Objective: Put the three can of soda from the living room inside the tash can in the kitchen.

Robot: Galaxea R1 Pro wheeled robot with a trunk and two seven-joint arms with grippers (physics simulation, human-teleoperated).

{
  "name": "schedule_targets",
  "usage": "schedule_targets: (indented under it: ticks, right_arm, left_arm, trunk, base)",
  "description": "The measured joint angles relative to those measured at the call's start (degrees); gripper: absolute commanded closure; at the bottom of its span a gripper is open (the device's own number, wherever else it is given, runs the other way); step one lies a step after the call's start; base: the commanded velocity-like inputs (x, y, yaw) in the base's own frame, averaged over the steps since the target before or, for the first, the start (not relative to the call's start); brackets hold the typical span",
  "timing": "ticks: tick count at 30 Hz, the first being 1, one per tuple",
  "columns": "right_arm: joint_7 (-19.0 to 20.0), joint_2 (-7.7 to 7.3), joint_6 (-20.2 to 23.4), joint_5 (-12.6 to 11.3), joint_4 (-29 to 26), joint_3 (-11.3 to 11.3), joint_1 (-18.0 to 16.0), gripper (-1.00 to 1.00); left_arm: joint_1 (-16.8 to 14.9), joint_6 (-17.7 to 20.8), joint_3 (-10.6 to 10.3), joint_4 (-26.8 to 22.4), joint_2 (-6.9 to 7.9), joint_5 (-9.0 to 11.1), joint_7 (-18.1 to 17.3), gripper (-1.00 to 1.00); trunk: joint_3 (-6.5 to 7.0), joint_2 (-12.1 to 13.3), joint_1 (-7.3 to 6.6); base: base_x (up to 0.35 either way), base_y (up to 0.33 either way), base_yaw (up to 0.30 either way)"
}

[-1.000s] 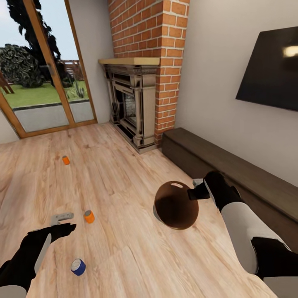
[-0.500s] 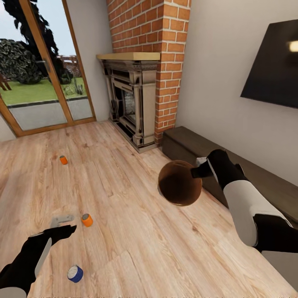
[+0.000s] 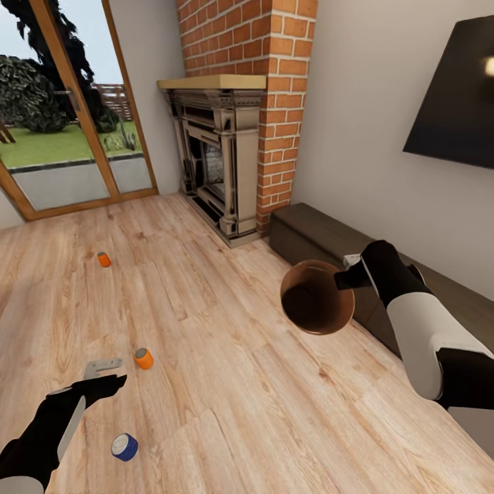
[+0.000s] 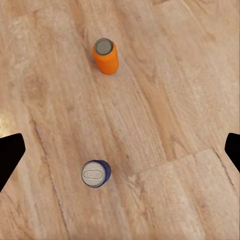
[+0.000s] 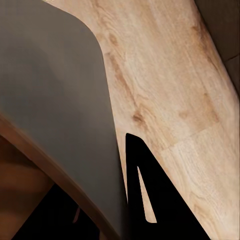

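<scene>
My right gripper [image 3: 346,276] is shut on the rim of the round brown trash can [image 3: 317,296]. It holds the can off the floor, tilted with its dark inside facing me. In the right wrist view the can's wall [image 5: 50,100] sits against a dark finger [image 5: 132,170]. Two orange soda cans stand on the plank floor, one near [image 3: 143,358] and one farther off [image 3: 103,259]. My left gripper [image 3: 105,374] hangs open, low over the floor beside the near can. In the left wrist view that orange can [image 4: 106,56] lies ahead of the open fingers [image 4: 10,155]. A third orange can is out of view.
A blue can [image 3: 125,446] [image 4: 96,173] stands on the floor close to my left arm. The brick fireplace [image 3: 230,158] and glass doors [image 3: 62,137] lie ahead. A low dark bench [image 3: 322,237] runs along the right wall under the TV [image 3: 456,96].
My right arm has lifted the trash can higher and tipped it so its opening now faces me. The camera has shifted a little. The left arm and the floor cans stayed put.
</scene>
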Motion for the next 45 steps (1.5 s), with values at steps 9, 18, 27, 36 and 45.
schedule_targets:
  ticks: [9, 18, 27, 36, 45]
  right_arm:
    - [0.0, -0.99, 0.0, 0.0, 0.0, 0.2, -0.2, 1.00]
    - [0.1, -1.29, 0.1, -0.2, 0.0, 0.5, -0.1, 1.00]
    - [0.0, -1.30, 0.1, -0.3, 0.0, 0.6, -0.1, 1.00]
    - [0.0, -1.32, 0.0, 0.2, 0.0, 0.8, 0.1, 1.00]
    - [0.1, -1.36, 0.1, -0.2, 0.0, 0.8, 0.2, 1.00]
  left_arm:
    - [-0.2, -0.1, 0.2, 2.0, 0.12, 0.7, -1.5, -1.00]
    - [-0.3, -0.6, 0.2, 8.2, 0.19, 4.8, -1.7, -1.00]
    - [-0.2, -2.2, 0.1, 8.6, 0.12, 5.3, -1.6, -1.00]
    - [-0.1, -2.7, 0.0, 8.3, 0.10, 5.4, -1.9, -1.00]
    - [-0.1, -2.7, 0.0, 8.7, 0.12, 5.4, -1.9, -1.00]
  trunk:
    - [-2.40, -3.6, 1.98]
    - [-4.80, -7.2, 3.96]
    - [-6.30, -8.8, 4.84]
    - [-7.01, -8.8, 4.84]
    - [-7.61, -8.8, 4.84]
  base:
    - [0.000, 0.000, 0.000]
    - [0.000, 0.000, 0.000]
    - [0.000, 0.000, 0.000]
    - [0.118, 0.099, 0.000]
    - [0.100, 0.233, 0.000]
